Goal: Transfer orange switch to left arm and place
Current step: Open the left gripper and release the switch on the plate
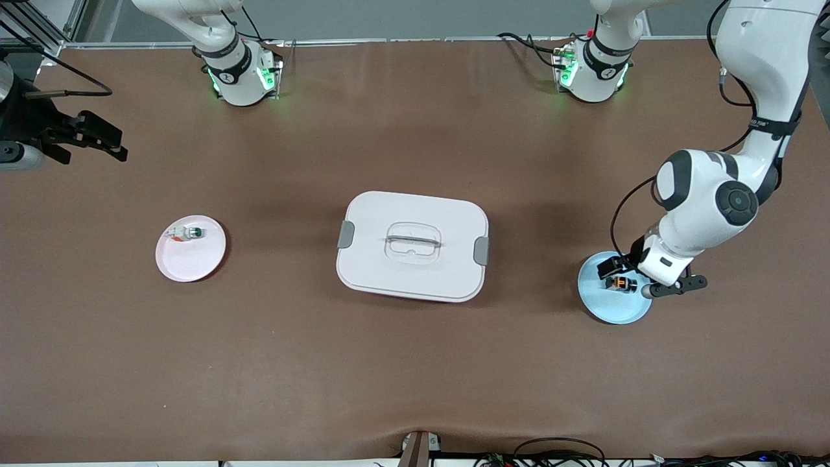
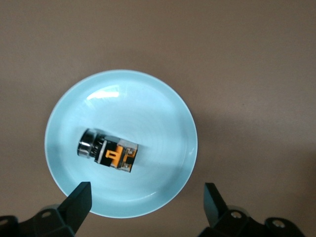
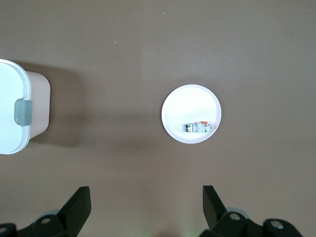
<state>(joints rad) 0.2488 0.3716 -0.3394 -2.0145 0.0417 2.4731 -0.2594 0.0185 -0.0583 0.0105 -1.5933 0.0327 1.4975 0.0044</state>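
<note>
Left end effector (image 2: 145,205), released, hangs low over the orange switch (image 2: 107,150) on the blue plate (image 2: 163,103); right end effector (image 3: 145,207), released, seemingly high, waits at the tabletop's (image 1: 415,376) edge.

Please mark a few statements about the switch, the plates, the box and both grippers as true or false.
1. The orange switch lies on the blue plate. True.
2. The left gripper is shut on the switch. False: it is open over the blue plate, holding nothing.
3. The box stands between the two plates. True.
4. The box's lid is off. False: the lid is on.
5. The right gripper is over the pink plate. False: it waits, open, at the right arm's end of the table, not over the plate.
</note>
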